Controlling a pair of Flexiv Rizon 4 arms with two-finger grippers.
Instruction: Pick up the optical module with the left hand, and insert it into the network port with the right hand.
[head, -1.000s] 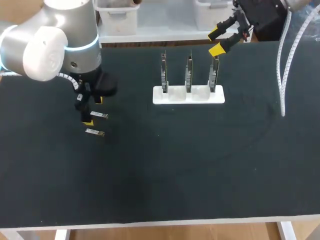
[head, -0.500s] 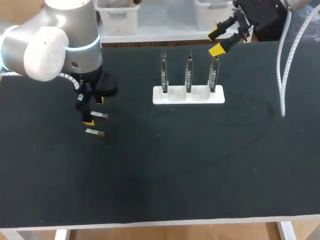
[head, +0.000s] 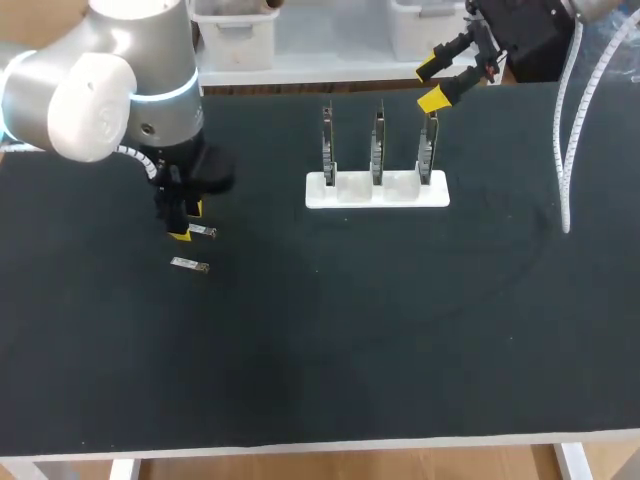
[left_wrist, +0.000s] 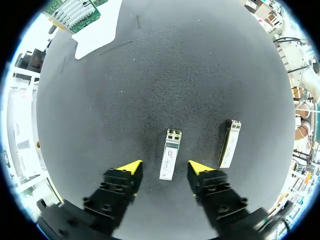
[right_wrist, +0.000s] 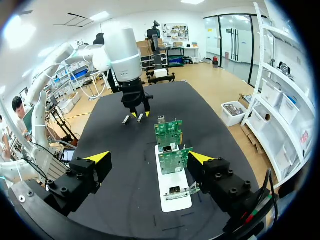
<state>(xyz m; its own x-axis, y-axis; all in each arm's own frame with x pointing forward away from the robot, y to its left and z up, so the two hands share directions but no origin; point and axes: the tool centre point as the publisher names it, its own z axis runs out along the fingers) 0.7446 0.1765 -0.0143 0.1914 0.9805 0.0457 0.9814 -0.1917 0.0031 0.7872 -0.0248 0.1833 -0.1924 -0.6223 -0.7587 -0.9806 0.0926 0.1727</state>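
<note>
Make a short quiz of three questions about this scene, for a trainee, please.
1. True or false: the left tool is shut on a module.
2. How many boards stand in the white rack? A: two. B: three. C: four.
3. Fill in the number: ___ modules lie on the table.

Key: 1 false (it is open, one side on each side of the module); 2 B; 3 two.
</note>
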